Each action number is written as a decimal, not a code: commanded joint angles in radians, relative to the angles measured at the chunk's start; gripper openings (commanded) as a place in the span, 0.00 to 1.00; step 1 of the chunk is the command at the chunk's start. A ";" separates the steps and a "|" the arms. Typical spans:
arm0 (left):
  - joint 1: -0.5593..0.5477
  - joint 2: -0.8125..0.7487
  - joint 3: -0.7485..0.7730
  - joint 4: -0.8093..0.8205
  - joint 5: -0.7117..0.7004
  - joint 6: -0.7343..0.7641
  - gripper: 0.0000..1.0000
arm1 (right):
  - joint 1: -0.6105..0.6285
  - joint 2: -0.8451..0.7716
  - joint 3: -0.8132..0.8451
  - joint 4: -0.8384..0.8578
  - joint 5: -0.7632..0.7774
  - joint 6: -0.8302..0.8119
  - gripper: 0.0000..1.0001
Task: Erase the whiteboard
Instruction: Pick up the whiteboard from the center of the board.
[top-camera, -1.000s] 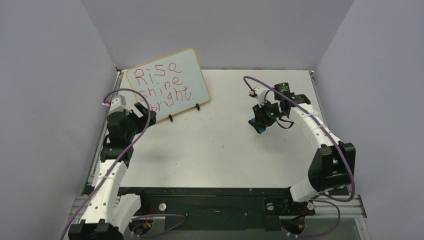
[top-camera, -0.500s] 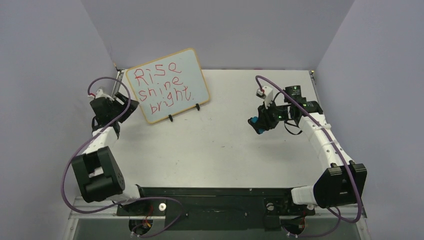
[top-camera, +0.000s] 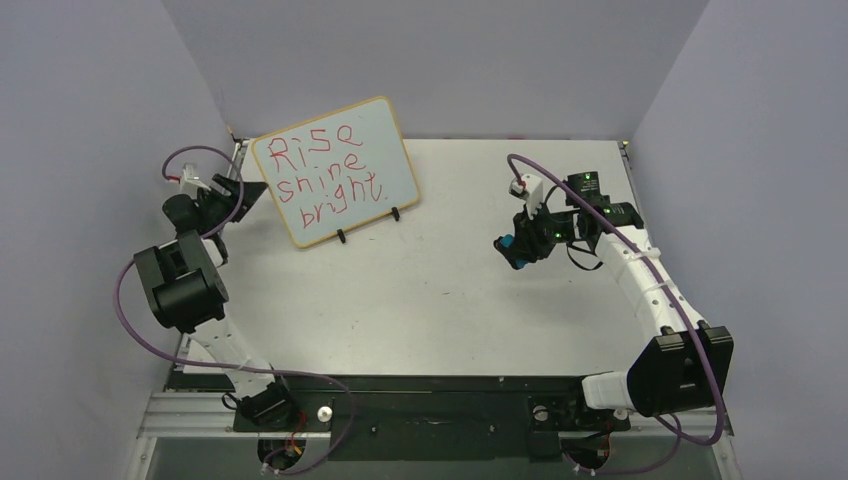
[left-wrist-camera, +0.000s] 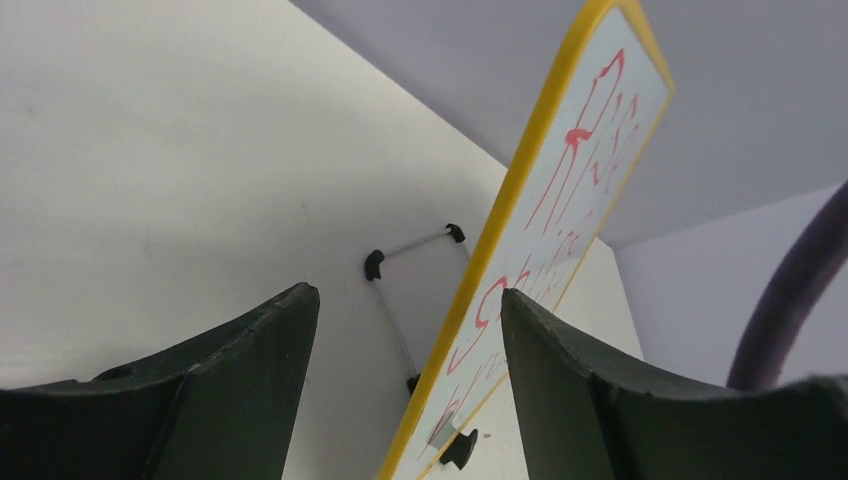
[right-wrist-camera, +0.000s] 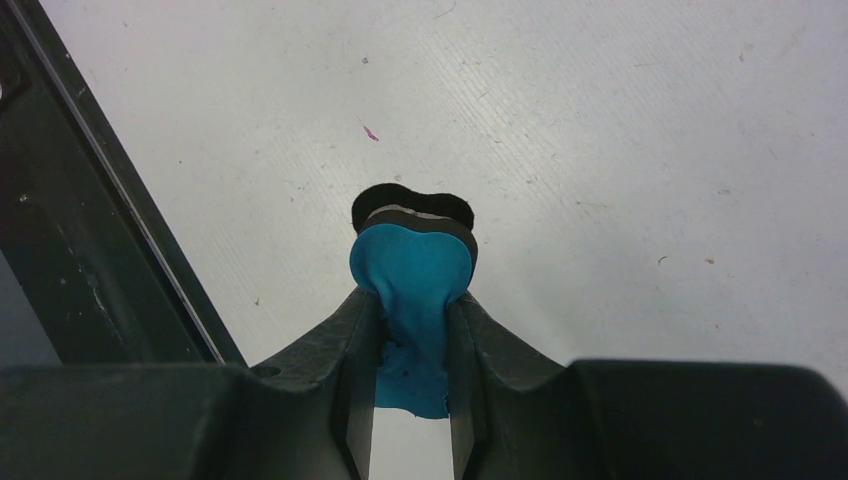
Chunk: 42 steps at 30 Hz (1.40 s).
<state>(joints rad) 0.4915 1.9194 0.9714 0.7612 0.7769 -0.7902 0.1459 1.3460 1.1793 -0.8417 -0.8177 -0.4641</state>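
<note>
The whiteboard (top-camera: 335, 170) stands tilted on a thin black wire stand (top-camera: 342, 237) at the back left, with red handwriting on its white face and a yellow frame. My left gripper (top-camera: 248, 191) is at the board's left edge and open. In the left wrist view the yellow edge of the whiteboard (left-wrist-camera: 590, 170) runs between my two fingers, with a gap to the left finger (left-wrist-camera: 250, 350). My right gripper (top-camera: 518, 248) hovers over the right middle of the table, shut on a blue eraser (right-wrist-camera: 412, 265) whose black felt face points away from the wrist.
The stand's wire legs and black feet (left-wrist-camera: 374, 264) rest on the white table (top-camera: 420, 290) behind and under the board. Lilac walls close in the left, back and right. A black rail (right-wrist-camera: 60, 200) lies along the table's edge beside the right gripper.
My left arm has swung from in front of the board's lower left corner round to its left edge, and its jaws have narrowed a little. The right gripper with the eraser has shifted only slightly.
</note>
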 joint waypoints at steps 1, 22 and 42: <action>-0.021 0.093 0.085 0.338 0.107 -0.159 0.65 | 0.007 0.006 -0.001 0.025 -0.005 -0.028 0.00; -0.094 0.324 0.232 0.607 0.202 -0.337 0.34 | 0.018 0.069 0.008 0.022 0.019 -0.037 0.00; -0.128 0.079 0.254 0.641 0.108 -0.207 0.00 | 0.016 0.079 0.013 0.004 0.026 -0.056 0.00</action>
<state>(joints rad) 0.3779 2.1715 1.2095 1.4021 0.9722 -1.1652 0.1589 1.4193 1.1793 -0.8429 -0.7818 -0.4911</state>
